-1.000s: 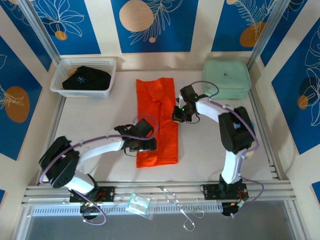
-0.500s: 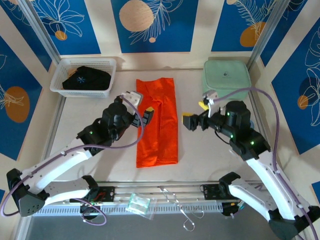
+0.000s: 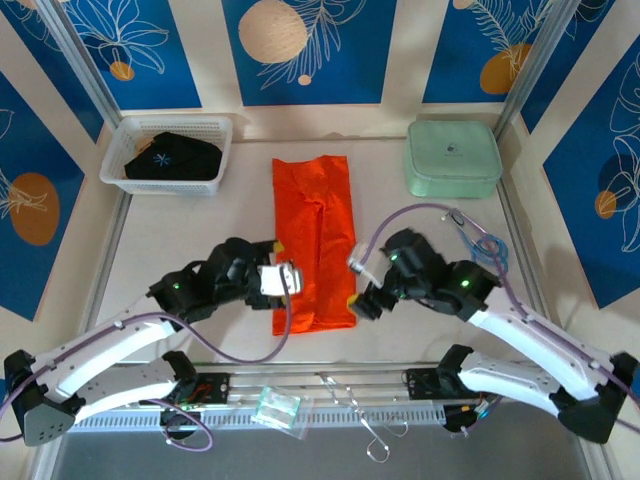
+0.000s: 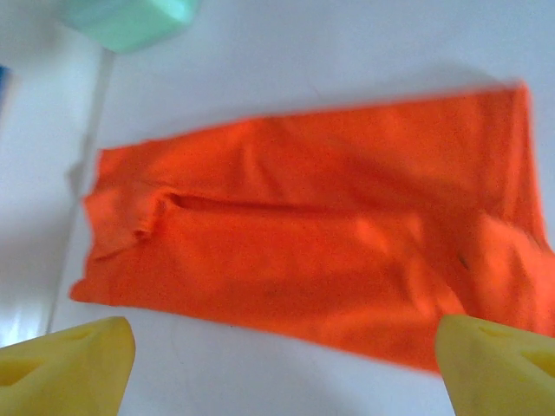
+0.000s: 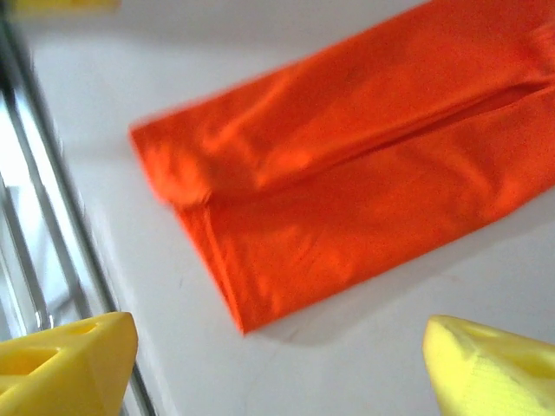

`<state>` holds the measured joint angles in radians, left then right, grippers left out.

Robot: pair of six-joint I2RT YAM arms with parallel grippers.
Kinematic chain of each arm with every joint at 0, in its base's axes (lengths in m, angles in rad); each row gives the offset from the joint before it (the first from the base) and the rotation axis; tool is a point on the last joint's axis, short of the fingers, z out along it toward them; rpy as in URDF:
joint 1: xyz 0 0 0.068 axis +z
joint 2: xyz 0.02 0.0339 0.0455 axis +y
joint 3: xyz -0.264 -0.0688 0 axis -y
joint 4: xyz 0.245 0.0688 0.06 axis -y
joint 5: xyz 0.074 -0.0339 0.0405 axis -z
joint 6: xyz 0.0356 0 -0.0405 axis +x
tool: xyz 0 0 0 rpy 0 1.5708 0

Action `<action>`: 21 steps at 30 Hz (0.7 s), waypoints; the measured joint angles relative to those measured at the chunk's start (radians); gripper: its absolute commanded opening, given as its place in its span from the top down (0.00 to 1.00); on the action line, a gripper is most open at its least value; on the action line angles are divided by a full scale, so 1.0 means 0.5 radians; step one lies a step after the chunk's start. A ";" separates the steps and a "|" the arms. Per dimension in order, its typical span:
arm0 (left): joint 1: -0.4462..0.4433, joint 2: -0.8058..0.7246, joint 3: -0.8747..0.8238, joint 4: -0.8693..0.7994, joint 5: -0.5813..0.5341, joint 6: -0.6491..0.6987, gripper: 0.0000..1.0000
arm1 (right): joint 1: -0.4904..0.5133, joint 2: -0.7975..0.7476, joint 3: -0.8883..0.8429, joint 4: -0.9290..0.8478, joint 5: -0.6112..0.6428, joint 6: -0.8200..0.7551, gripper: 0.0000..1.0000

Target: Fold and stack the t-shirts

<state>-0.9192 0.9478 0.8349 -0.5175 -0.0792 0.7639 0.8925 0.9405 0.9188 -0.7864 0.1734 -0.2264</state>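
Nearest you, the metal rail [image 3: 330, 383] along the table's front edge carries a small clear plastic piece [image 3: 276, 408] and a pair of scissors [image 3: 365, 428], both lying between the arm bases. In the right wrist view the rail runs close beside the near corner of the cloth.

Just beyond it, your left gripper [image 3: 285, 279] hangs over the left edge of the orange t-shirt [image 3: 317, 235] near its near end. Its yellow fingers [image 4: 65, 360] are spread wide with nothing between them. Your right gripper [image 3: 361, 288] sits just beside the shirt's right edge at the near corner. It too is spread wide and empty, with bare table under the gap between its fingers [image 5: 65, 364]. Neither one touches the cloth.

The orange t-shirt lies folded into a long strip down the middle of the table [image 3: 190, 240], its long side running away from you. One lengthwise fold line shows, and there is a small rumple at the near end.

You have open white surface on both sides of the strip.

At the far left corner the white mesh basket [image 3: 113, 160] holds the black t-shirt [image 3: 172, 160], with its light-blue mark facing up. At the far right a mint-green case [image 3: 452, 157] sits against the side rail. Both are well apart from the orange shirt.
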 measured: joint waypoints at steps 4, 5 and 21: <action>-0.116 0.073 -0.121 -0.192 -0.017 0.166 0.11 | 0.260 0.330 -0.146 -0.082 0.201 -0.158 0.13; -0.140 0.085 -0.153 -0.208 -0.022 0.187 0.12 | 0.285 0.410 -0.169 -0.094 0.229 -0.179 0.13; -0.240 0.417 -0.359 -0.102 -0.011 0.340 0.21 | 0.205 0.986 -0.238 0.233 0.320 -0.420 0.10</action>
<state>-1.0393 1.1561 0.6552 -0.5686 -0.0849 0.9340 0.9951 1.4338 0.7998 -0.6701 0.3332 -0.4366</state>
